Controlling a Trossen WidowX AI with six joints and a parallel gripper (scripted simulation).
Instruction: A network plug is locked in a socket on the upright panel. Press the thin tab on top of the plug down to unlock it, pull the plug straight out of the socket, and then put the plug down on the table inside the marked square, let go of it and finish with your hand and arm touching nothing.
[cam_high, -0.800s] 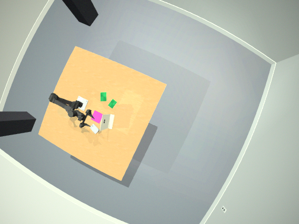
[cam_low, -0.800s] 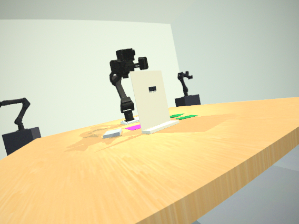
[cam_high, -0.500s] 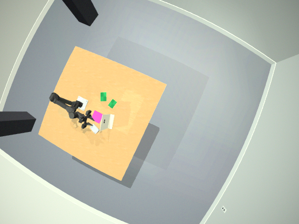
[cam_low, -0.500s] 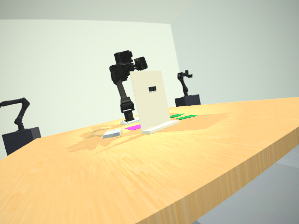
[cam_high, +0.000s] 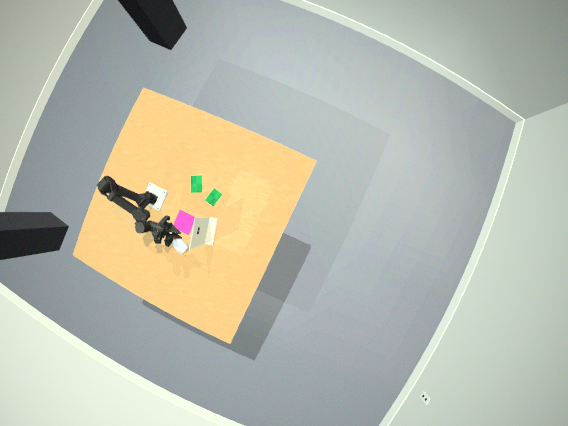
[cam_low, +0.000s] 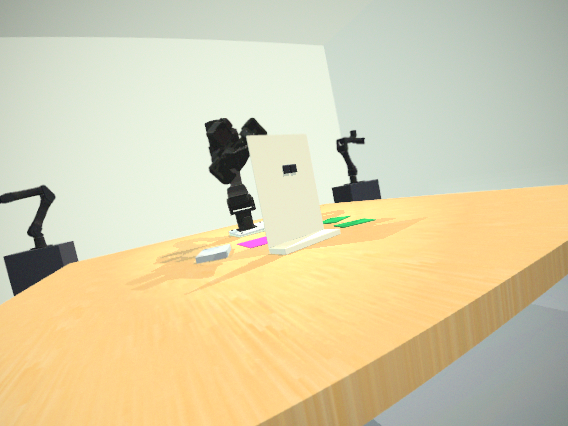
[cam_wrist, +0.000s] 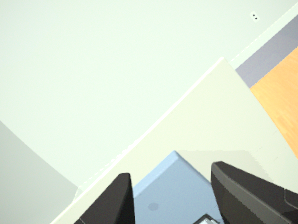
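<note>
The upright cream panel (cam_high: 199, 241) (cam_low: 285, 210) (cam_wrist: 205, 115) shows its back in the top and exterior views, with a dark opening. In the wrist view a blue block (cam_wrist: 170, 192) stands on its front face, apparently the socket housing. A small grey and black part (cam_wrist: 206, 220) at the bottom edge may be the plug; most of it is cut off, and its tab cannot be made out. My gripper (cam_high: 178, 234) (cam_wrist: 171, 177) is in front of the panel, part open, its fingers apart and nothing seen held. The magenta square (cam_high: 183, 221) (cam_low: 254, 243) lies on the table beside the panel.
A pale grey-blue box (cam_high: 180, 246) (cam_low: 213, 254) lies on the table close to the panel's foot and shows below the gripper in the overhead view. Two green patches (cam_high: 196, 184) (cam_high: 213, 197) lie beyond the magenta square. The panel's base (cam_low: 305, 242) extends behind it.
</note>
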